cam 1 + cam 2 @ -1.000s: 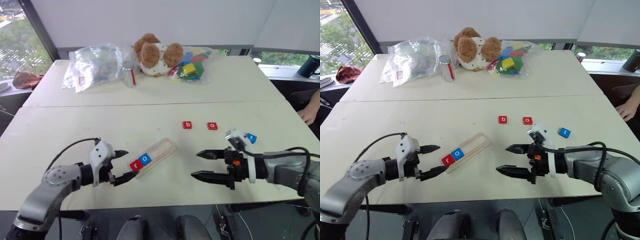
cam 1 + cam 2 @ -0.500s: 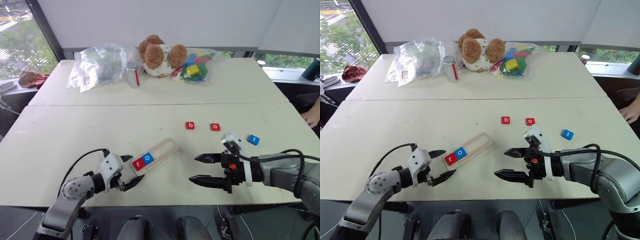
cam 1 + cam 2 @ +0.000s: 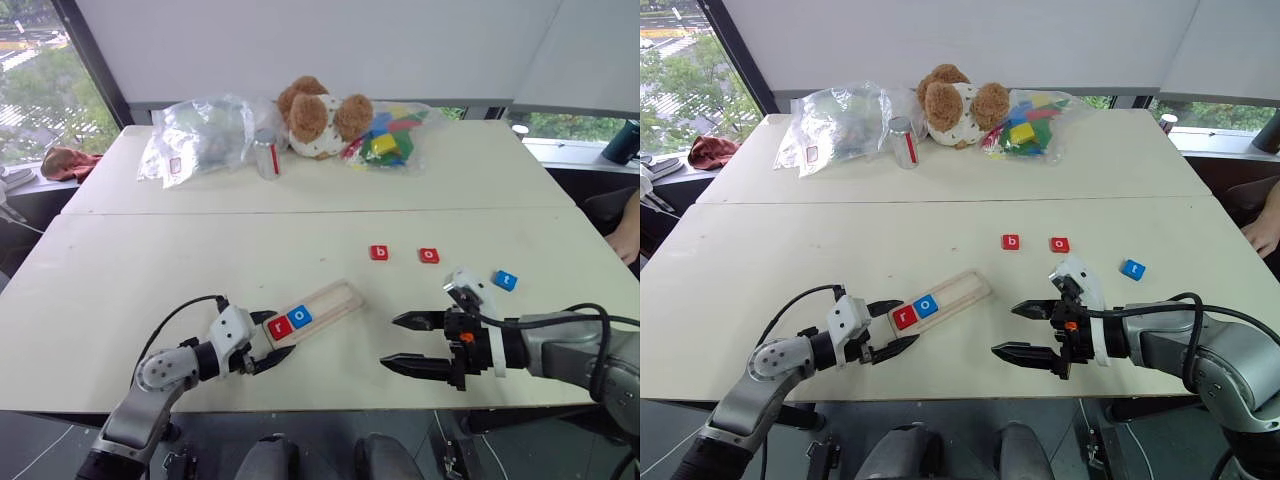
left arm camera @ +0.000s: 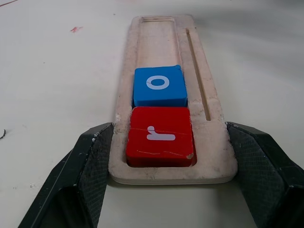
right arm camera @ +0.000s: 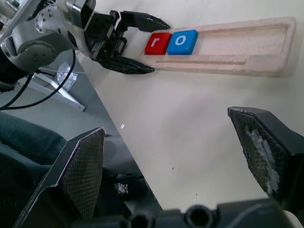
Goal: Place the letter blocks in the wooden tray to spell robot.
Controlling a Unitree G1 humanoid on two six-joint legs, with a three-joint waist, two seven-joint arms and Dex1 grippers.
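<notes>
The wooden tray (image 3: 335, 298) lies slanted on the table near its front edge. In the tray's near end sit a red "r" block (image 4: 159, 135) and, right behind it, a blue "o" block (image 4: 158, 85). My left gripper (image 3: 272, 337) is shut on that end of the tray, one finger pressed against each long side. My right gripper (image 3: 389, 341) hovers open to the right of the tray, holding nothing. Loose on the table beyond it lie a red "b" block (image 3: 379, 252), a red "o" block (image 3: 429, 255) and a blue "t" block (image 3: 506, 280).
At the back of the table are a teddy bear (image 3: 318, 108), a crumpled clear bag (image 3: 200, 135), a small can (image 3: 266, 155) and a bag of coloured toy blocks (image 3: 390, 135). A person's hand (image 3: 630, 235) rests at the right edge.
My left gripper has sunk to the tray's near end and closed from wide open onto its sides. The right gripper has stayed put. The camera has shifted a little.
</notes>
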